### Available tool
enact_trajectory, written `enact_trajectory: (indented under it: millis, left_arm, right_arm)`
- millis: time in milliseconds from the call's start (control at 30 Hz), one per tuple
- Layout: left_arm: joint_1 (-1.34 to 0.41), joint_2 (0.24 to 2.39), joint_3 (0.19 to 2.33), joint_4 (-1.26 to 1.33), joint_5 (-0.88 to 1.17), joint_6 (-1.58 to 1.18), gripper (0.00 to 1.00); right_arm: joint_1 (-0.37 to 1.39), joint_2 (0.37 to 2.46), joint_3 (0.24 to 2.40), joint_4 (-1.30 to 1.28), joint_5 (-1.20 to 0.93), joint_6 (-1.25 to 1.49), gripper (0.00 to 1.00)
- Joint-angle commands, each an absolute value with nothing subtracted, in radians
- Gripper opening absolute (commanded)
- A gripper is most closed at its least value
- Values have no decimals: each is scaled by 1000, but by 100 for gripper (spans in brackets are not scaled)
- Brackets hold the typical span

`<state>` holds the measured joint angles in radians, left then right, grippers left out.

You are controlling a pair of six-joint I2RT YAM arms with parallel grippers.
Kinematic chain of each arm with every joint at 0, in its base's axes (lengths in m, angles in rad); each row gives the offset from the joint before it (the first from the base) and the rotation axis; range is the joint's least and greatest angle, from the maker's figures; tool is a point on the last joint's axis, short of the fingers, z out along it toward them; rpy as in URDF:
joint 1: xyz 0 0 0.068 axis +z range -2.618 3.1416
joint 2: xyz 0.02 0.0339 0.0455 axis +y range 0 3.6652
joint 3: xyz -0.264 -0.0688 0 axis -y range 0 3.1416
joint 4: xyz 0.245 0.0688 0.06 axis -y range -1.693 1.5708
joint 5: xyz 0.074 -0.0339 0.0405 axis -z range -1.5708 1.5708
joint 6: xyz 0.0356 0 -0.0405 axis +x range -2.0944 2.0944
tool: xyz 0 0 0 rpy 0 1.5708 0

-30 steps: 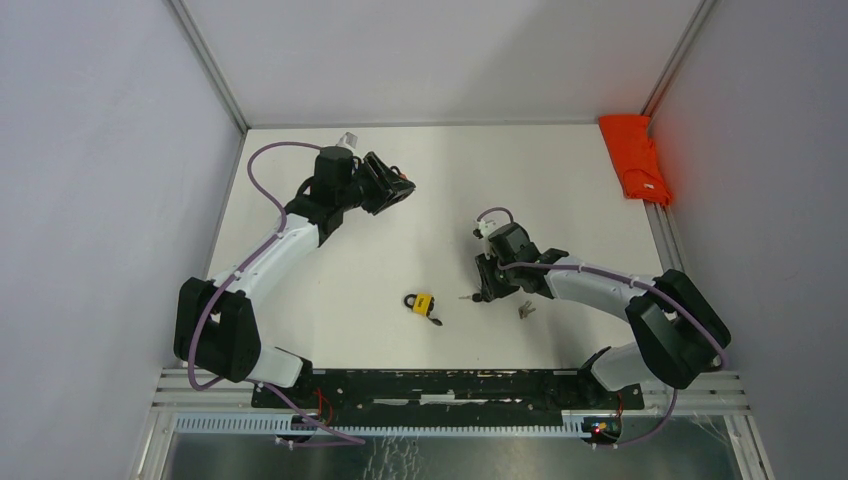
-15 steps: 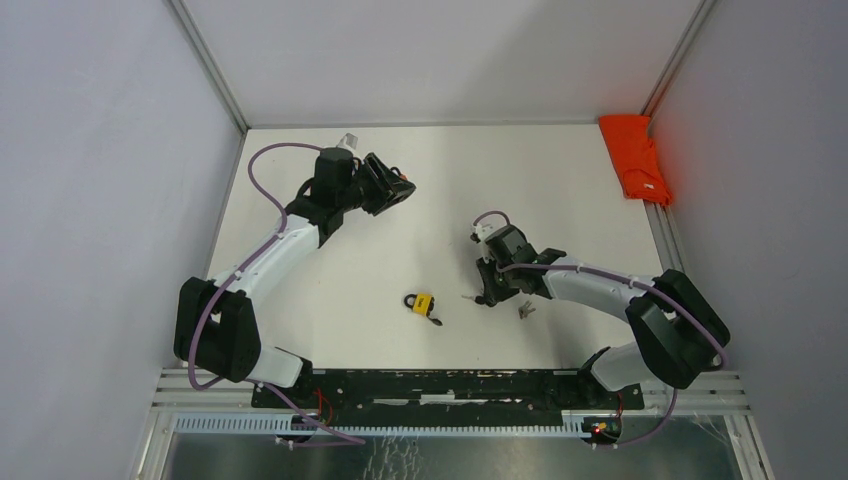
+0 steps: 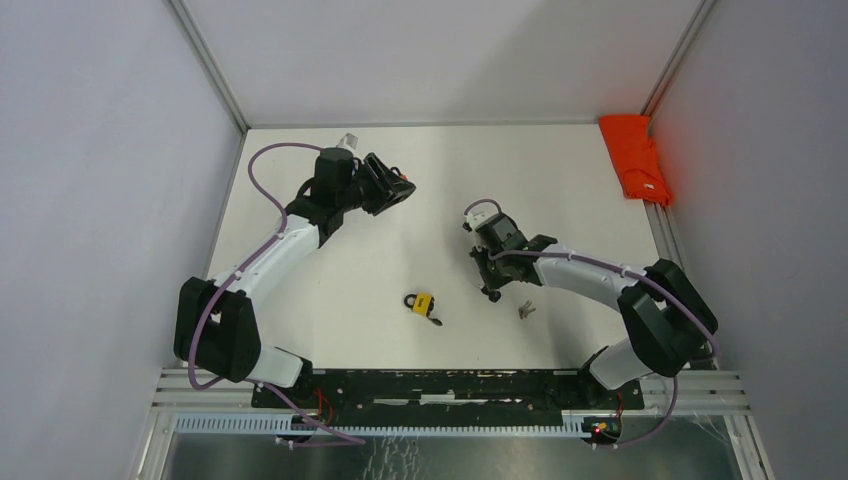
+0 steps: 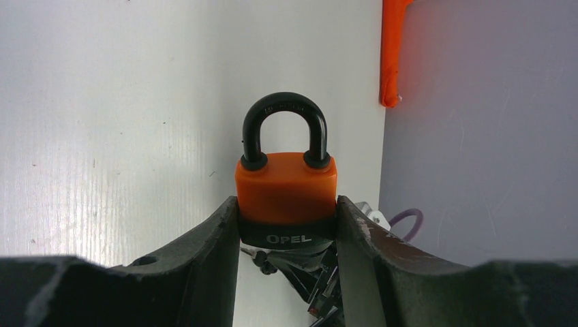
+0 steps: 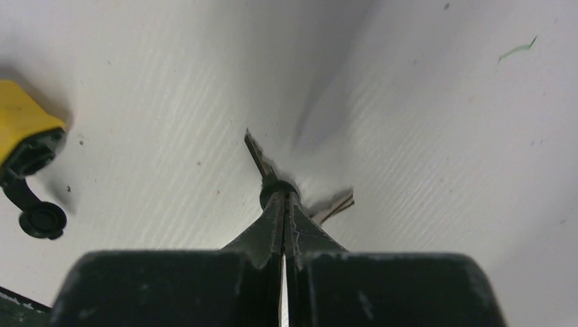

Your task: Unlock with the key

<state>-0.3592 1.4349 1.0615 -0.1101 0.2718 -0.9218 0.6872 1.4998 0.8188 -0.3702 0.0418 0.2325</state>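
Two grips hold: left gripper [image 4: 286, 204] clamps the padlock [image 4: 286, 187], right gripper [image 5: 283, 197] is closed on the key [image 5: 255, 151]. Pinched so thinly, the key could swivel and jam at insertion.

Orange cloth [image 3: 634, 158], folded, upper right of frame, lying over right edge of white worktop [image 3: 560, 180]. Also upper right in left wrist view [image 4: 390, 54]. Grey walls [image 3: 100, 150] on three sides. Metal rail [image 3: 450, 424] along bottom.
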Motion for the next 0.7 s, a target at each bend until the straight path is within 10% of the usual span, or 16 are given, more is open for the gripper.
enact_trajectory:
  millis: [0, 267, 667]
  left_arm:
    - [-354, 1405, 1083, -45, 291, -884, 2]
    - [-351, 1409, 1083, -44, 294, -882, 2]
    - [-349, 1418, 1070, -25, 305, -892, 2]
  right_arm:
    - [687, 1541, 893, -387, 36, 208, 0]
    - [687, 1506, 893, -419, 63, 226, 31]
    - [689, 1405, 772, -488, 110, 278, 32]
